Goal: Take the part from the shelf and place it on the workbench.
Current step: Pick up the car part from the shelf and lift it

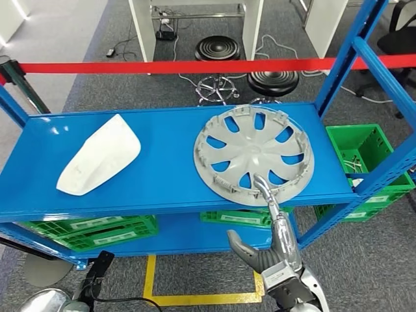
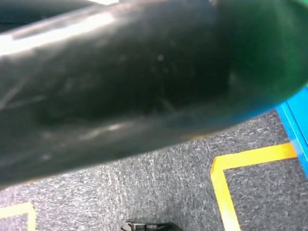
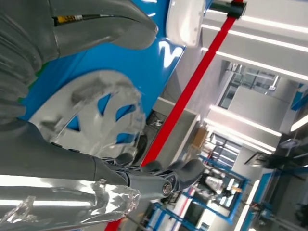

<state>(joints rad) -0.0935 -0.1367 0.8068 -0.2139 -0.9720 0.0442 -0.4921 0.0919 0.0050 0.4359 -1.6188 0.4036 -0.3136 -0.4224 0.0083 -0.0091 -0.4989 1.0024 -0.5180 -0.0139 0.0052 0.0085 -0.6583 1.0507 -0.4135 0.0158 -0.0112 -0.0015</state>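
A grey wheel cover [image 1: 253, 153] lies flat on the right half of the blue shelf's top board [image 1: 166, 169]. A white curved shell part [image 1: 101, 162] lies on the left half. My right hand [image 1: 275, 250] reaches up from below the shelf's front edge, thumb spread to the side and nothing held. One long finger points at the cover's near rim and overlaps it; I cannot tell whether it touches. In the right wrist view the wheel cover [image 3: 87, 110] shows between the thumb [image 3: 105, 26] and the fingers [image 3: 152, 175], with the white part [image 3: 185, 19] further off.
Green crates sit on the lower shelf [image 1: 93, 231] and to the right of the rack [image 1: 363, 149]. A red barrier tape [image 1: 171, 66] runs behind the shelf, with two black stools [image 1: 217, 49] beyond. Yellow floor lines [image 1: 196, 299] mark the carpet below.
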